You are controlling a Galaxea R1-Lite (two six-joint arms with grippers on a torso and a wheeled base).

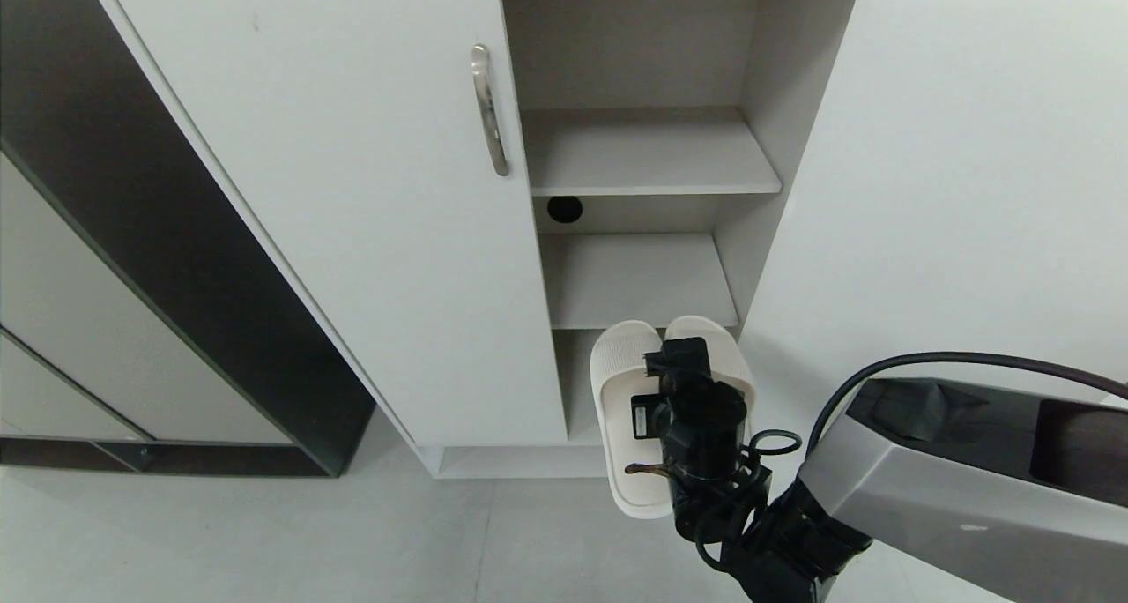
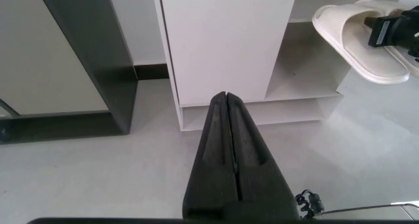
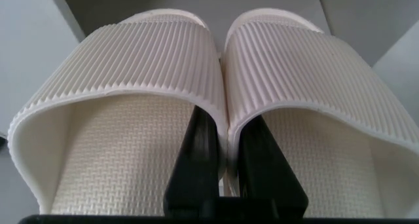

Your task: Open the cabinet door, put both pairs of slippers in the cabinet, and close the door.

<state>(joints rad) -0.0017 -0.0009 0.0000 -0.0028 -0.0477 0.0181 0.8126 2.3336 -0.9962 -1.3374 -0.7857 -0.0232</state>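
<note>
The right arm is stretched toward the cabinet (image 1: 797, 189), its gripper (image 1: 677, 356) pinching the touching inner walls of 2 white slippers (image 1: 621, 383), held off the floor just before the bottom compartment. The right door (image 1: 952, 189) stands open. The left gripper (image 2: 226, 101), fingers pressed together, hangs over the floor (image 2: 98, 171).

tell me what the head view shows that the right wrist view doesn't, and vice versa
Head view adds the cabinet, its right door swung open on the shelves, and a door handle. Right wrist view adds the footbeds' embossed pattern and the fingers pinching the slippers' inner walls together. Both: the right hand shut on the slippers.
</note>
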